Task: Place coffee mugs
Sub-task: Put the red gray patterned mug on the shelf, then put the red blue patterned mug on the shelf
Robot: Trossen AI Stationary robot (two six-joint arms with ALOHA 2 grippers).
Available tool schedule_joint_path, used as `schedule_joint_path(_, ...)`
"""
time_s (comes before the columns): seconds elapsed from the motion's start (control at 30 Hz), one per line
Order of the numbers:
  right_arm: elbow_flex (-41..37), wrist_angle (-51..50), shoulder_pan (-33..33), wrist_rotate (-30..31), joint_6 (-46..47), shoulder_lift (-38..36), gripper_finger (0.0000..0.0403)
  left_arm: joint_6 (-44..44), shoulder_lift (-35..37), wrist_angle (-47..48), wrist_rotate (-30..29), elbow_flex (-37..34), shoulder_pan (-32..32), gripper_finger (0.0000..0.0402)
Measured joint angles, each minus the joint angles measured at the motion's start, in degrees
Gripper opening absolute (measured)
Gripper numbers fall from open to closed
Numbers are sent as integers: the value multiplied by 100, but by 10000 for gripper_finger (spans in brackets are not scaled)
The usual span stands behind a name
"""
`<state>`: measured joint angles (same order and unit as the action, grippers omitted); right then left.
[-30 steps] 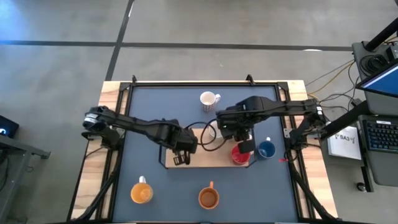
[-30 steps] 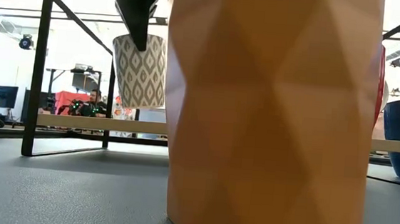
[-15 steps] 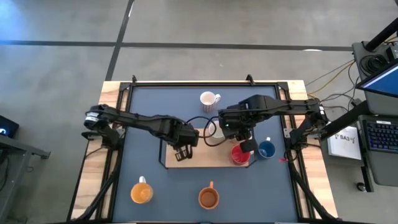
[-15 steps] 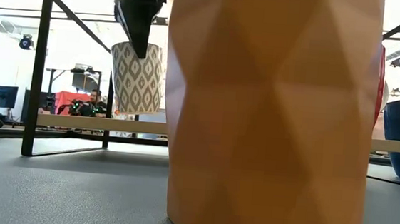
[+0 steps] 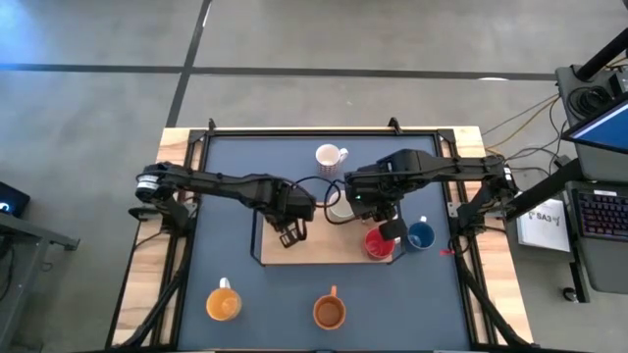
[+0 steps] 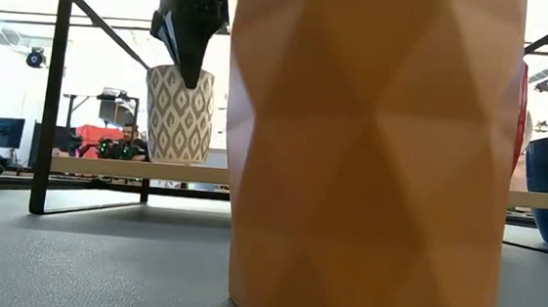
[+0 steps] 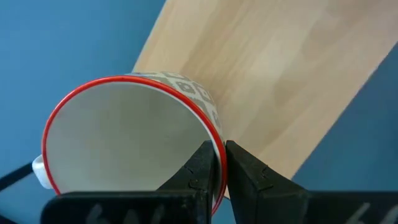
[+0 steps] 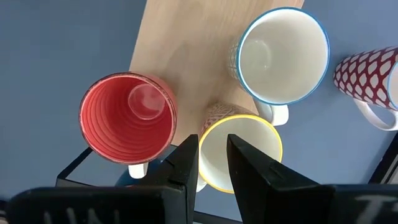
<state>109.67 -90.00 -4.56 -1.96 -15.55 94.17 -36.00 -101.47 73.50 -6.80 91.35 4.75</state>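
The left claw (image 7: 219,163) is clenched on the rim of a red-rimmed patterned mug (image 7: 127,140), which hangs over the far-left end of the wooden board (image 5: 324,245) at the bench's (image 5: 235,167) centre. The right claw (image 8: 211,158) hovers empty above a yellow-rimmed mug (image 8: 242,152) beside a red mug (image 8: 127,118) and a blue-rimmed mug (image 8: 283,56) on the board. Two orange mugs (image 5: 224,304) stand near the front edge.
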Motion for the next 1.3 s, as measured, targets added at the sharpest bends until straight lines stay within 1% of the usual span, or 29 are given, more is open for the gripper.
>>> schedule_joint_path(0.23, 0, -11, 0, 2, 48, 0, 73, 9, -155, 19, 4, 0, -19, 14)
schedule_joint_path(0.43, 0, -7, -2, 2, 53, 0, 73, 365, -308, 19, -34, 17, -15, 17)
schedule_joint_path(0.6, 0, -11, -2, 4, 55, 0, 73, 421, -332, 3, -84, 21, -17, 44)
schedule_joint_path(0.77, 0, 17, -7, 1, 55, -13, 73, 486, -319, 281, -80, 352, -17, 81)
schedule_joint_path(0.93, 0, 9, -4, 4, 55, -11, 73, 509, -311, 453, -83, 731, -15, 101)
schedule_joint_path(1.0, 0, 9, -4, 65, 51, -13, 73, 583, -294, 445, -228, 884, 53, 104)
schedule_joint_path(1.2, 0, 93, 50, 354, 98, -11, 73, 697, -145, 432, -987, 1205, 429, 105)
schedule_joint_path(1.3, -2, 347, 161, 404, 133, -11, 73, 673, -71, 370, -1340, 1307, 701, 105)
